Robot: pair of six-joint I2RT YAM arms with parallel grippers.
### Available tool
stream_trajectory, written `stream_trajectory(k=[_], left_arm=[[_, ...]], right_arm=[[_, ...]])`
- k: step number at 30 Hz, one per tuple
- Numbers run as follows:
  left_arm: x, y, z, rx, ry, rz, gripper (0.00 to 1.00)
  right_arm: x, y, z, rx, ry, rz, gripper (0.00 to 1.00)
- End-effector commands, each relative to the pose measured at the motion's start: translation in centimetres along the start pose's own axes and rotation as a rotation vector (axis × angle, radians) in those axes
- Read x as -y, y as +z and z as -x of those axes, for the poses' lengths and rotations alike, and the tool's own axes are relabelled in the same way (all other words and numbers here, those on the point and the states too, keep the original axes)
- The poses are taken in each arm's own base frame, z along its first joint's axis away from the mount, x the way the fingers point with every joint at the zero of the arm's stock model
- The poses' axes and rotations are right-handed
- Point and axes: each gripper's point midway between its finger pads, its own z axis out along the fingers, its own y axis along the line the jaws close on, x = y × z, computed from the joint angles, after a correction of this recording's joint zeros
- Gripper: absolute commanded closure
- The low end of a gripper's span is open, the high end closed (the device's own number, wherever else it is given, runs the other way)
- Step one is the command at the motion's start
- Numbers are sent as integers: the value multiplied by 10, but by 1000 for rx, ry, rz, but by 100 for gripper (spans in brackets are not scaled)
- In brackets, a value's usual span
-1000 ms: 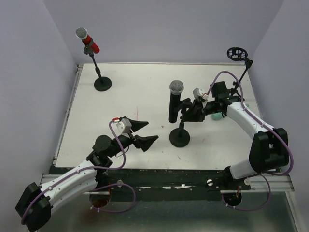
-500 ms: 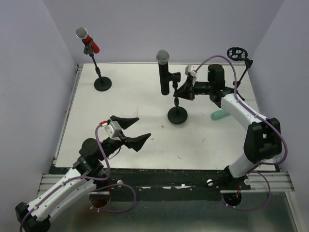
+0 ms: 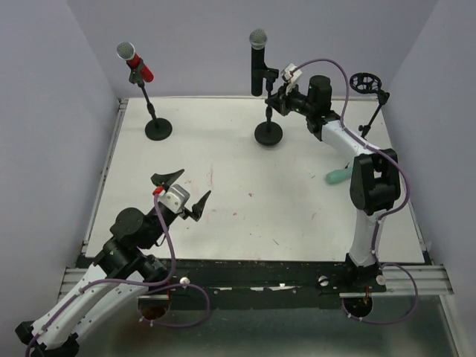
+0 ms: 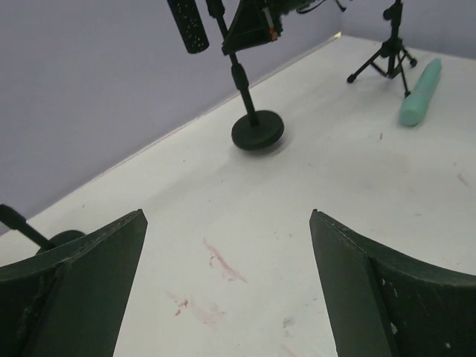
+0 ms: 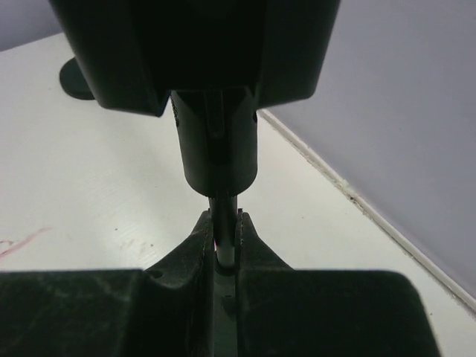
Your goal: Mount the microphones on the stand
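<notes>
Between our clenched right jaws we held the stand [image 3: 268,134] of the black microphone [image 3: 257,63]; the red microphone [image 3: 141,68] also sat mounted. Well apart from both jaws, the mint-green microphone [image 3: 338,175] lay unmounted; our left jaws stood released.

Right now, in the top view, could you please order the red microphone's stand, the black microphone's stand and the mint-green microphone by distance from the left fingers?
1. Red microphone's stand, back left.
2. Black microphone's stand, back centre.
3. Mint-green microphone, right side.
</notes>
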Motion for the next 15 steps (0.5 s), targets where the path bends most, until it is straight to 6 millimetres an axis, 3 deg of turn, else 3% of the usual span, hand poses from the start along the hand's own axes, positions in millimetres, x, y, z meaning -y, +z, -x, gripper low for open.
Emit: stream_trajectory(k=[1,9,15], left_arm=[[-13,-5,-50,-159,114,69,1],[-11,-5,-55,-180,119,56,1],[-10,-8,-52,-162,106,51,2]], right_arm=[[37,4,44,123,-112,-145,96],[42,7,11,79,-105,-175,94],[34,-6,-9,48,-71,-162,91]])
